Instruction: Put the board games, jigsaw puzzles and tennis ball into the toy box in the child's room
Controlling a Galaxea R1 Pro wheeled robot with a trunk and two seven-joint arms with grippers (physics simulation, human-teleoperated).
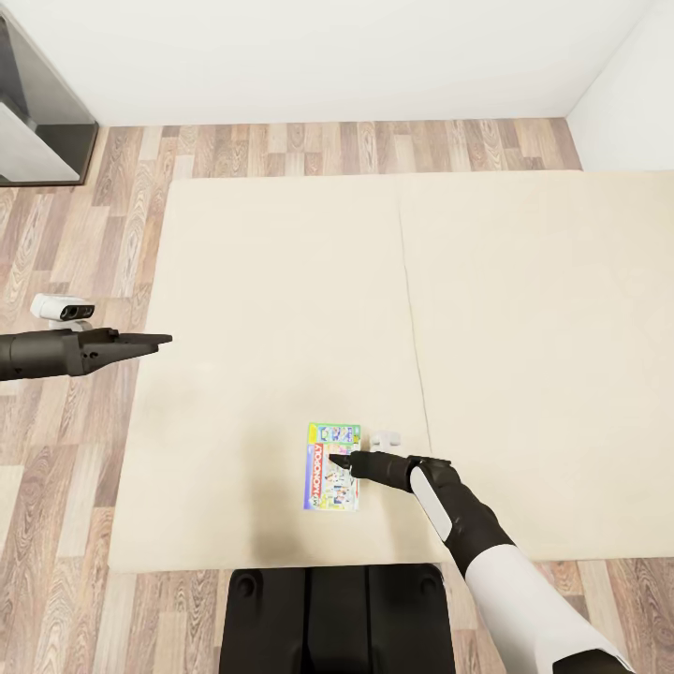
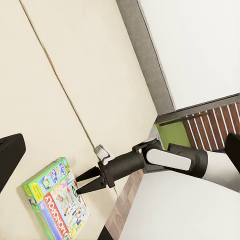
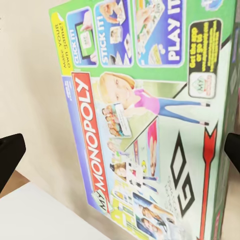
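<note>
One board game, the green-white Monopoly box (image 1: 330, 468), lies flat on the beige bed (image 1: 524, 356) near its front edge. My right gripper (image 1: 339, 461) hovers over the box's right half, open, with nothing between its fingers. From the left wrist view, the right gripper (image 2: 80, 183) shows its two fingertips spread just beside the box (image 2: 52, 207). Close up in the right wrist view, the printed cover (image 3: 145, 120) spans the gap between the dark fingertips (image 3: 10, 155). My left gripper (image 1: 161, 340) is open, held in the air over the bed's left edge.
Wood-plank floor (image 1: 84, 243) surrounds the bed on the left and far side. A dark cabinet (image 1: 37, 122) stands at the far left against the white wall. My black base (image 1: 337, 618) is right at the bed's front edge. The grey bed frame (image 2: 145, 55) runs along the wall.
</note>
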